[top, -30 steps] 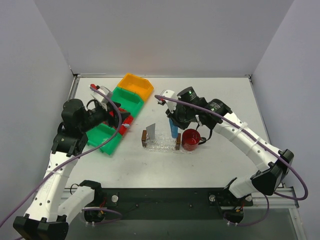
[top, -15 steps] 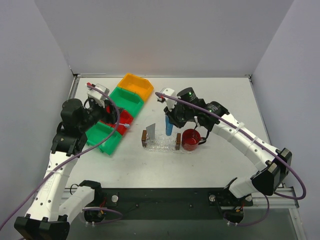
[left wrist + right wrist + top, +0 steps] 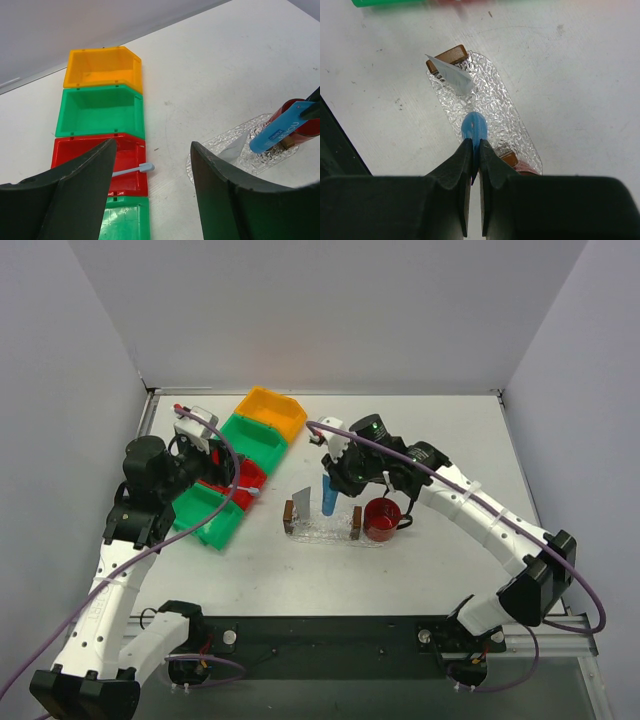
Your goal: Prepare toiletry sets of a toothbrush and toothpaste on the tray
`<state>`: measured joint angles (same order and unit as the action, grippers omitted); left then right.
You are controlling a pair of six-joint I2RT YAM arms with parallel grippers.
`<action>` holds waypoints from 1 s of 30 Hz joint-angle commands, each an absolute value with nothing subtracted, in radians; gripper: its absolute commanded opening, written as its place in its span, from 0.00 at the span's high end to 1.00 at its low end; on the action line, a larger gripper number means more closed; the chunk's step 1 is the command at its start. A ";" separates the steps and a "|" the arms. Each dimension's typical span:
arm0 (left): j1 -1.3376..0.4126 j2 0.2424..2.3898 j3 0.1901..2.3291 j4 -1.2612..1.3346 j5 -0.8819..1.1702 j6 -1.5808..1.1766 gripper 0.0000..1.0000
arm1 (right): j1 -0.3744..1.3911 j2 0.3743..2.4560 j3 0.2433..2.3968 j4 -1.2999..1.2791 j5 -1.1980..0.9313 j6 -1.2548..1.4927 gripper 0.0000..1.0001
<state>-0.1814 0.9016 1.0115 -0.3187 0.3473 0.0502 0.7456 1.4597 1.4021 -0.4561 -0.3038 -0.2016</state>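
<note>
My right gripper [image 3: 330, 480] is shut on the flat end of the blue toothpaste tube [image 3: 474, 127], which hangs cap-down over the middle of the clear textured tray [image 3: 495, 107]. A silver-grey toothpaste tube [image 3: 302, 502] leans at the tray's left end by a brown handle [image 3: 451, 54]. The pale blue toothbrush [image 3: 132, 171] lies in the red bin [image 3: 95, 155], its head poking over the bin's right rim. My left gripper [image 3: 152, 147] hovers open above that bin and holds nothing.
An orange bin [image 3: 272, 412] and two green bins [image 3: 252, 437] stand in a diagonal row with the red bin [image 3: 240, 478]. A red cup [image 3: 381, 519] stands against the tray's right end. White walls enclose the table on three sides.
My right gripper has carried the blue tube leftward, from beside the red cup to over the tray's middle. The left gripper drew back a little from the red bin, then held still.
</note>
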 commanded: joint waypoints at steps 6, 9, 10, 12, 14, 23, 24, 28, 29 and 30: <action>-0.176 0.899 1.011 -0.301 0.337 0.061 0.29 | 0.742 1.499 1.414 -0.394 -0.353 -0.184 1.00; -0.175 0.900 1.009 -0.301 0.341 0.063 0.29 | 0.744 1.503 1.413 -0.391 -0.354 -0.187 1.00; -0.175 0.900 1.008 -0.299 0.339 0.064 0.29 | 0.744 1.506 1.411 -0.387 -0.356 -0.186 1.00; -0.175 0.899 1.006 -0.298 0.342 0.064 0.29 | 0.744 1.514 1.411 -0.385 -0.364 -0.190 1.00; -0.175 0.900 1.005 -0.299 0.341 0.064 0.29 | 0.742 1.519 1.410 -0.383 -0.364 -0.196 1.00; -0.175 0.893 0.996 -0.299 0.342 0.074 0.29 | 0.744 1.535 1.404 -0.385 -0.367 -0.219 1.00; -0.175 0.894 0.996 -0.298 0.344 0.074 0.29 | 0.745 1.532 1.401 -0.384 -0.365 -0.219 1.00; -0.175 0.896 0.996 -0.298 0.345 0.074 0.29 | 0.745 1.532 1.396 -0.387 -0.362 -0.225 1.00; -0.173 0.897 0.996 -0.296 0.347 0.074 0.29 | 0.744 1.532 1.394 -0.387 -0.361 -0.229 1.00; -0.175 0.897 0.996 -0.296 0.347 0.074 0.29 | 0.745 1.532 1.393 -0.385 -0.360 -0.229 1.00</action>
